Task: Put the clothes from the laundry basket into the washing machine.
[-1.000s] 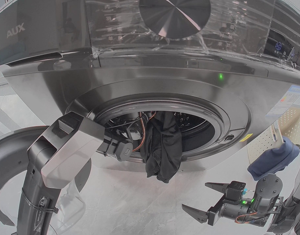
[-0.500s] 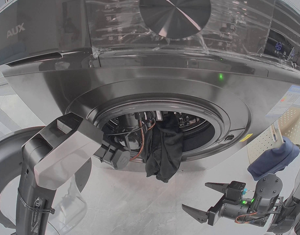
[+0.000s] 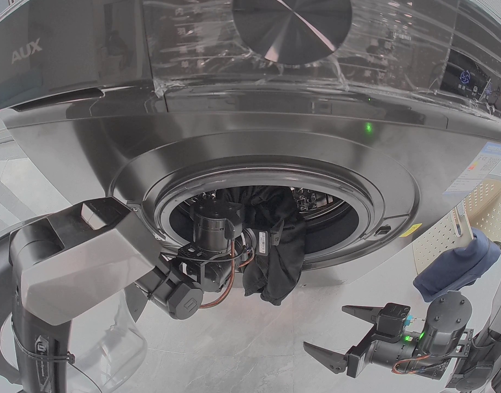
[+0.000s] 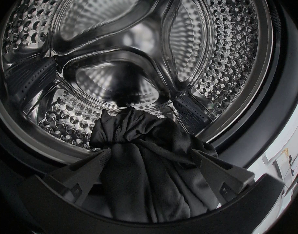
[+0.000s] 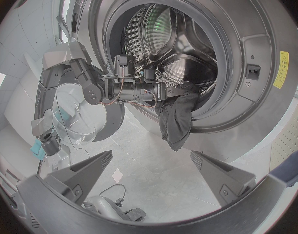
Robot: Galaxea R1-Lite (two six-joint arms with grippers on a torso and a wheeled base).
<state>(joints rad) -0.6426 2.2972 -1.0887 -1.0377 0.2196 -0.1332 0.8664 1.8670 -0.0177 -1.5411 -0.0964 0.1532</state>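
Observation:
A black garment (image 3: 275,252) hangs over the lower rim of the washing machine's round opening (image 3: 370,192), part inside the drum and part dangling outside. My left gripper (image 3: 272,230) is at the mouth of the drum, pointing in. Its fingers (image 4: 90,166) are spread open on both sides of the bunched black garment (image 4: 145,166), which lies between them. My right gripper (image 3: 324,327) hovers open and empty low at the right, above the floor. A blue garment (image 3: 458,268) lies over the edge of the cream perforated laundry basket (image 3: 493,208) at the far right.
The washer's door (image 3: 5,279) stands swung open at the left, beside my left arm. The steel drum (image 4: 123,65) behind the garment holds nothing else. Grey tiled floor (image 3: 223,334) spreads in front of the machine. A cable and a device lie on the floor (image 5: 119,205).
My left arm has drawn back out of the drum and dropped lower, its wrist now at the opening's lower rim. The black garment stays draped there. The right arm has not moved.

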